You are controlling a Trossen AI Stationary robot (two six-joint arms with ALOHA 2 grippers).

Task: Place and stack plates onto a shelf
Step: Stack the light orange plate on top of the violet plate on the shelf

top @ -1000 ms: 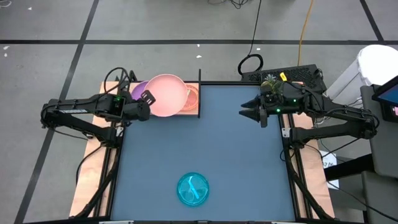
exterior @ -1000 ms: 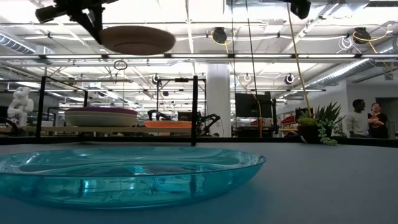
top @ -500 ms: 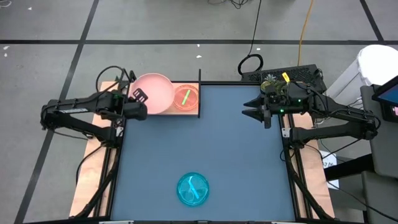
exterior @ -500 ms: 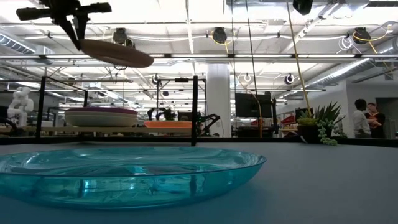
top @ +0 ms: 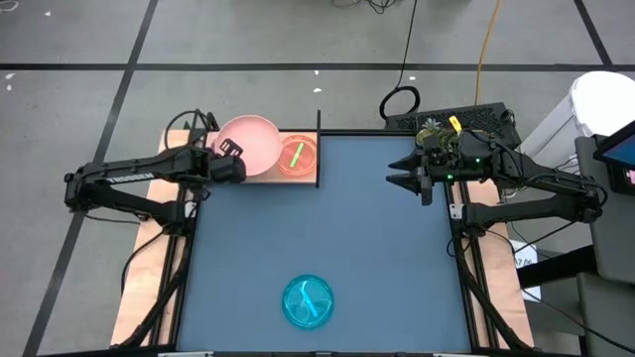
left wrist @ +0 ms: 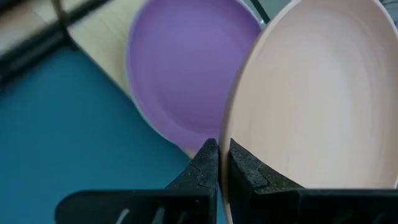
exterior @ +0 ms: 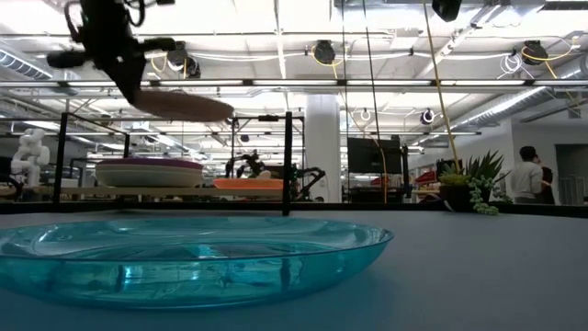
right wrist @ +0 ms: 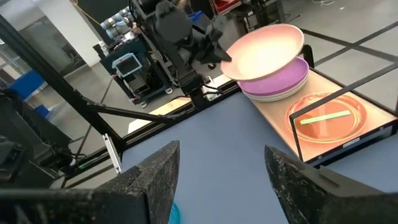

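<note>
High view: the left gripper [top: 230, 161] pinches the salmon pink plate [top: 248, 146] by its rim above the shelf [top: 311, 176], poised to stack; the orange plate [top: 295, 157] sits beside

Low view: the teal plate [exterior: 188, 259] waits, blocking the near tabletop

Left wrist view: the purple plate [left wrist: 183, 68] lies partly hidden underneath

Right wrist view: the right gripper [right wrist: 221, 171] idles half-spread, holding nothing

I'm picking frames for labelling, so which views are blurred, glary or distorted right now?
Low view: the teal plate close to the lens fills the foreground, and bright ceiling lights glare behind. Left wrist view: the purple plate and the salmon pink plate look soft, near the lens. High view: even light, sharp.
</note>
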